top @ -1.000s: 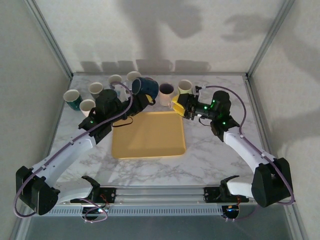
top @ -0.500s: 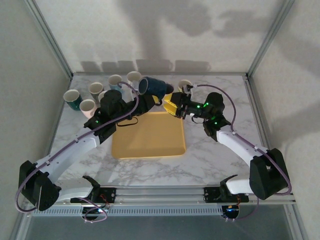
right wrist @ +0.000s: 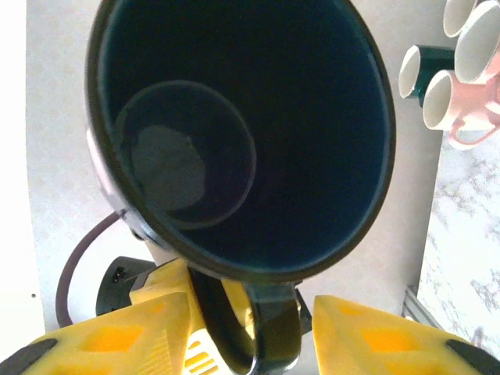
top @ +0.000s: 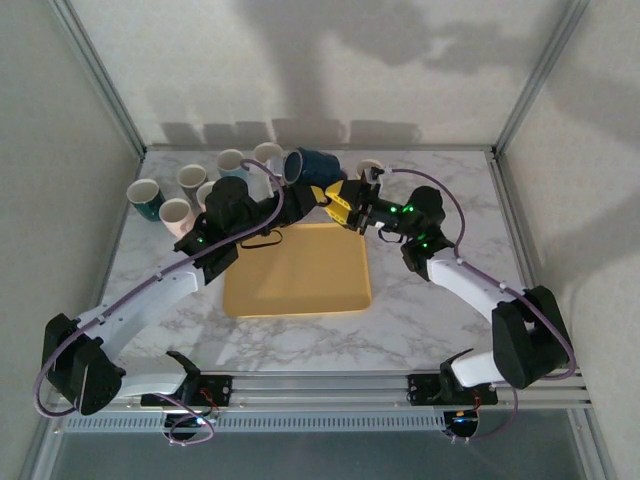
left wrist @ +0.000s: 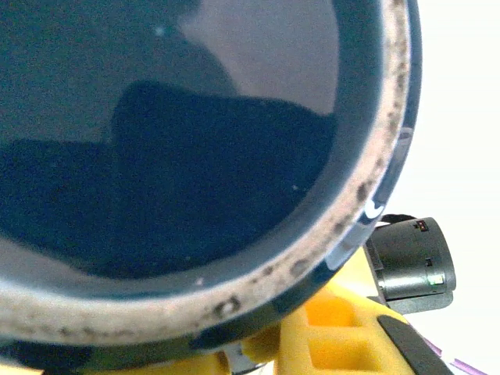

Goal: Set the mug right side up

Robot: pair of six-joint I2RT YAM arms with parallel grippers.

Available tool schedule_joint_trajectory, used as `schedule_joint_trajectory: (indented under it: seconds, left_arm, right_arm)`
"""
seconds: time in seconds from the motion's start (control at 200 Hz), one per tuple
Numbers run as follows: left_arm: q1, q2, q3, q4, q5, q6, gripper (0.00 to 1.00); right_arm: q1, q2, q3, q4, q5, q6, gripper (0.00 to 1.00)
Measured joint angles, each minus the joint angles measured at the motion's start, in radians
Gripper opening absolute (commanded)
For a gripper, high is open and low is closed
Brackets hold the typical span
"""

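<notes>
Keeps dark blue glazed ceramic mug clenched sideways in left gripper; has brought right gripper closer, yellow fingers spread astride the handle, likely for regrasp

- You're looking at a dark blue mug with a pale, speckled rim.
- Your tray is plain yellow.
- Your table is white marble, grey-veined.
- The fingers of your right gripper are yellow.

A marble-patterned table stands between pale walls — dimly lit, soft shadows on the back one.
</notes>
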Motion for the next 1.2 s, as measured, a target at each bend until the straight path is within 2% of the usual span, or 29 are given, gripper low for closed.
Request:
schedule_joint_trajectory:
  seconds: [0.275, 0.616, 0.711, 0.776, 0.851, 0.941, 1.202]
  left_arm:
    - [-0.008, 0.0, 0.0, 0.041, -0.01, -0.001, 0.0]
    - [-0.008, 0.0, -0.013, 0.103, -0.026, -0.024, 0.0]
    - [-0.009, 0.0, -0.017, 0.108, -0.027, -0.027, 0.13]
    - [-0.009, 0.0, -0.017, 0.107, -0.03, -0.026, 0.32]
    - [-0.014, 0.0, -0.018, 0.108, -0.029, -0.014, 0.44]
    - [-0.016, 0.0, -0.019, 0.096, -0.034, -0.009, 0.51]
    - [-0.024, -0.001, -0.02, 0.072, -0.029, 0.015, 0.61]
  right_arm:
    - [0.018, 0.021, -0.003, 0.1, 0.07, 0.074, 0.32]
    - [0.027, 0.025, -0.026, 0.168, 0.127, 0.119, 0.1]
    - [0.027, 0.025, -0.029, 0.169, 0.128, 0.112, 0.0]
    - [0.027, 0.024, -0.029, 0.165, 0.128, 0.097, 0.0]
    - [0.027, 0.018, -0.028, 0.131, 0.13, 0.069, 0.0]
    - [0.027, 0.002, -0.026, 0.053, 0.131, 0.016, 0.0]
    - [0.026, -0.099, 0.034, -0.254, 0.143, -0.219, 0.0]
